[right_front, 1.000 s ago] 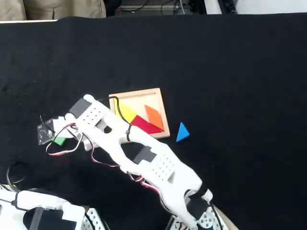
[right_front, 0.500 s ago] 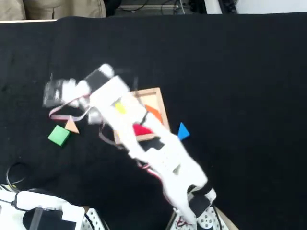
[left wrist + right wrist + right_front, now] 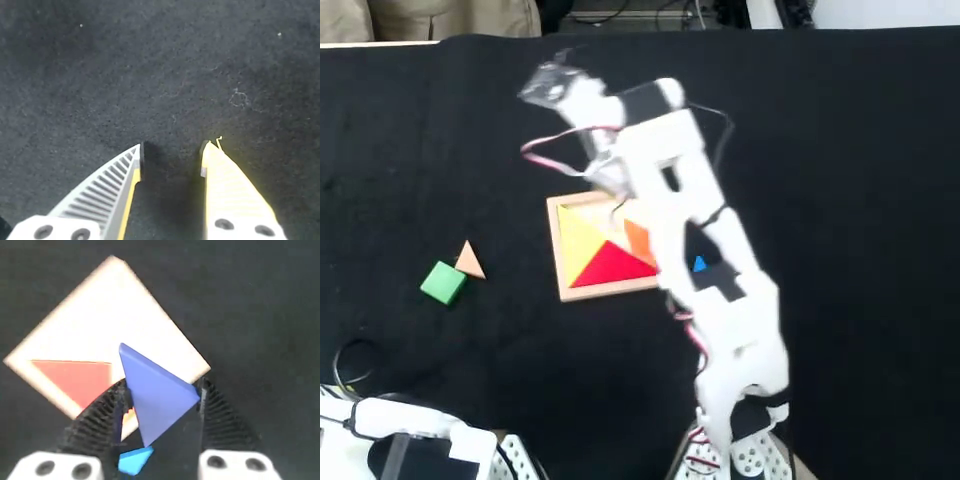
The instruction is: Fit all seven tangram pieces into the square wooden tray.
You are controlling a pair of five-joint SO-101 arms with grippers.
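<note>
Three pieces are held in the square wooden tray (image 3: 555,255): a yellow triangle (image 3: 578,235), a red triangle (image 3: 615,265) and an orange piece (image 3: 638,240). A large blue triangle (image 3: 155,395) is clamped in the right gripper (image 3: 163,386), above the tray's edge. The left gripper (image 3: 172,147) is spread apart over black cloth (image 3: 150,60).

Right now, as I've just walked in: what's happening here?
The right arm holds a dark blue triangle in its jaws near the wooden tray, which contains yellow, red and orange pieces. A green square, tan triangle and small blue triangle lie on the cloth. The left arm rests with jaws open, empty.
</note>
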